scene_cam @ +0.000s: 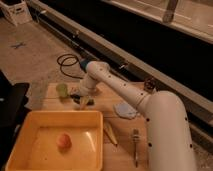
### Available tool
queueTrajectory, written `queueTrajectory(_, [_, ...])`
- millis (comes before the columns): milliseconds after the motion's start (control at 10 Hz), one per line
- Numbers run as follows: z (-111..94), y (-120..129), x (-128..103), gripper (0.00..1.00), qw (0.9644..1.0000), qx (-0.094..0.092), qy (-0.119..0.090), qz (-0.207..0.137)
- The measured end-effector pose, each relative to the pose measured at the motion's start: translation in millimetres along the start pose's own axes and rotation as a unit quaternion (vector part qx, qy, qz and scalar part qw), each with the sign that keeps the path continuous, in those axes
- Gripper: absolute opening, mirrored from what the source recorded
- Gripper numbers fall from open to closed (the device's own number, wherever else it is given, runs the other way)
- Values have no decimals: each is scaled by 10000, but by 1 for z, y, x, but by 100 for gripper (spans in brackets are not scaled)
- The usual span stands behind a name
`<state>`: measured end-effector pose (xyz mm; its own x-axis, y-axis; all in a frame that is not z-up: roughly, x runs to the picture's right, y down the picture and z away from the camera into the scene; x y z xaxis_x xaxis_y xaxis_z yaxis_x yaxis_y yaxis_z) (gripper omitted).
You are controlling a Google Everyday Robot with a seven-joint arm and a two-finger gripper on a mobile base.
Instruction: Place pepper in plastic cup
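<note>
The tool [81, 99], whose grip I cannot tell, sits just right of the plastic cup [62, 90] by the tabletop's [122, 150] far-left edge.

Dim, warm light is falling from above on the yellow bin [55, 119], which is glowing as the brightest thing in view, with its inner walls reflecting softly. Just beyond the bin's far rim, the gripper [82, 99] is sitting in murky half-shadow near the plastic cup [61, 90]. The white arm [165, 120], right of the bin, is catching a dull sheen. Farther behind the bin, a near-black band is swallowing detail, while the floor [35, 50] is showing grey and flat.
</note>
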<state>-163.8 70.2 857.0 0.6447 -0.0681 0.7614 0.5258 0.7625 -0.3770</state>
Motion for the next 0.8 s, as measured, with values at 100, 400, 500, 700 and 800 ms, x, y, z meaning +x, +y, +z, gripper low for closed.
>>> queueTrajectory(100, [0, 0, 0, 73, 10000, -8, 24, 18])
queueTrajectory(400, [1, 7, 14, 73, 9971, -90, 497, 573])
queueTrajectory(500, [2, 9, 18, 73, 9963, -98, 495, 694])
queueTrajectory(700, [3, 15, 30, 73, 9946, -134, 483, 906])
queueTrajectory(800, [5, 16, 33, 73, 9941, -151, 468, 970])
